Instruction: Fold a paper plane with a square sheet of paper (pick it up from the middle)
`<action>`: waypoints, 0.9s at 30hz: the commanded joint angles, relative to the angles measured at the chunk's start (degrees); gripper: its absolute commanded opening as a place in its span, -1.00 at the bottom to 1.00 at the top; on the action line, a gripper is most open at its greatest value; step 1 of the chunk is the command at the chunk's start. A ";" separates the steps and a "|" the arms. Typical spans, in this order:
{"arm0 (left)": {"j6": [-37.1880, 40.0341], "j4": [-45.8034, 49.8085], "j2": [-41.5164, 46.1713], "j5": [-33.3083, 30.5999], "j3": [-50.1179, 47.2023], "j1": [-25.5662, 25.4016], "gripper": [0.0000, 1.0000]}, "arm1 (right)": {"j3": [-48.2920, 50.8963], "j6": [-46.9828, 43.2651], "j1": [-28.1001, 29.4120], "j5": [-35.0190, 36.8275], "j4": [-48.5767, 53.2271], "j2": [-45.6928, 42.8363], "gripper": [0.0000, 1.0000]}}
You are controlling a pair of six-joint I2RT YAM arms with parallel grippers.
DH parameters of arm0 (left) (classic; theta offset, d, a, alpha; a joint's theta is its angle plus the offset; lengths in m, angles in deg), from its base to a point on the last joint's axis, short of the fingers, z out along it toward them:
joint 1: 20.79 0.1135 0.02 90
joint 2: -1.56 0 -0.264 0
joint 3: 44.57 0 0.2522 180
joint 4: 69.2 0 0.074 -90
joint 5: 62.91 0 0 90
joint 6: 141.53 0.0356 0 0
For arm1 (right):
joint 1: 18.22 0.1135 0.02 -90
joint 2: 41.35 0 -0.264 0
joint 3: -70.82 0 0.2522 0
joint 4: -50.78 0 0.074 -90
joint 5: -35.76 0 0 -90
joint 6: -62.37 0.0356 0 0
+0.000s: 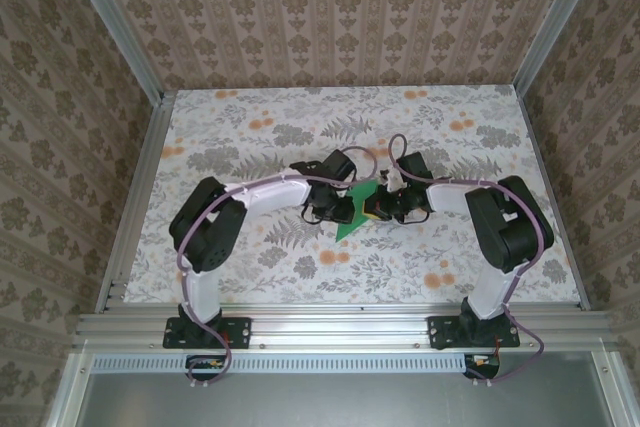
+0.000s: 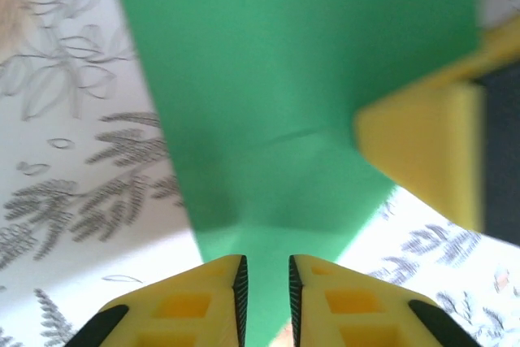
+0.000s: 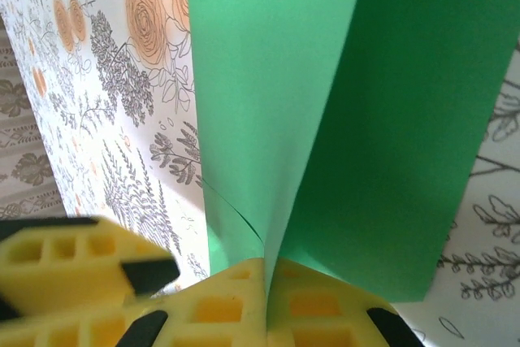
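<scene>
Above mid-tabletop (image 1: 250, 267), the creased green sheet of paper (image 1: 352, 222) hangs between both arms. My right pincer (image 3: 266, 272) is clenched on its fold. My left pincer (image 2: 268, 274) stands slightly parted above the paper. I judge this mid-fold; next, close left and press the crease.

Overhead view looks down; 2 close wrist views share the paper (image 2: 276, 119).

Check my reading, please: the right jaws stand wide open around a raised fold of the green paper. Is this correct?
Not quite. The right jaws are not wide open: they are shut on the raised fold of the green paper, as the right wrist view shows. The rest of the statement holds.
</scene>
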 commanded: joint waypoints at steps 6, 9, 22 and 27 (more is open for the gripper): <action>4.62 0.82 2.42 -8.05 -0.99 -6.04 -0.34 | 1.54 3.71 1.20 2.50 -0.23 -4.04 -0.90; 4.69 0.87 2.39 -9.72 -1.36 -7.25 -0.29 | 1.63 3.93 1.26 2.59 -0.18 -4.05 -0.90; 4.24 1.97 -0.05 -16.39 -0.60 -9.53 -0.26 | 1.54 4.61 1.87 2.47 0.07 -4.39 -0.90; 4.23 2.40 -1.10 -17.82 -0.22 -9.93 -0.28 | 1.41 4.73 2.03 2.51 0.35 -4.40 -0.90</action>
